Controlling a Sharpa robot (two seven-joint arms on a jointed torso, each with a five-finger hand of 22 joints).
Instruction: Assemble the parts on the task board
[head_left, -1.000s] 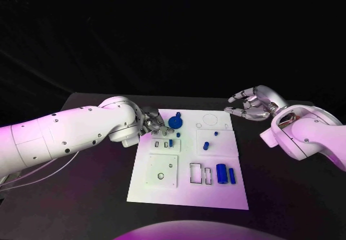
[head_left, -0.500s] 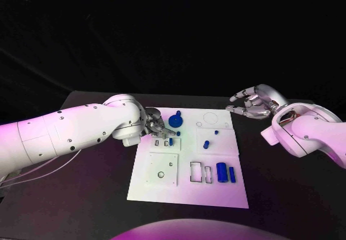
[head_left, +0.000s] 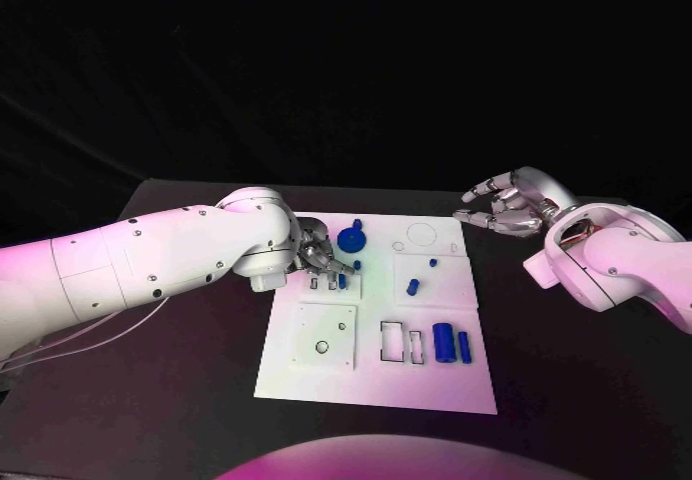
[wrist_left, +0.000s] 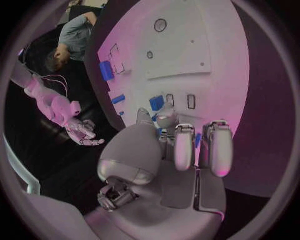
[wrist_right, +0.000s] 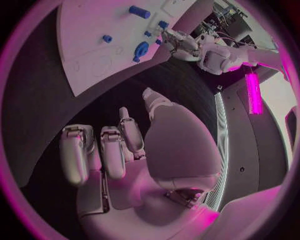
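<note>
The white task board lies in the middle of the black table. My left hand hovers low over its far left part, fingers curled down beside a round blue part and a small blue part in a slot. In the left wrist view the fingertips close in over the slots, with bits of blue around them; whether they pinch a part is unclear. My right hand hangs off the board's far right corner, fingers apart and holding nothing.
More blue parts lie on the board: a short piece, a small peg, and a thick cylinder with a thin bar near the right edge. A raised square plate sits at the near left.
My left arm and hand have shifted slightly to the right, further over the board's slots. The right hand has barely moved.
</note>
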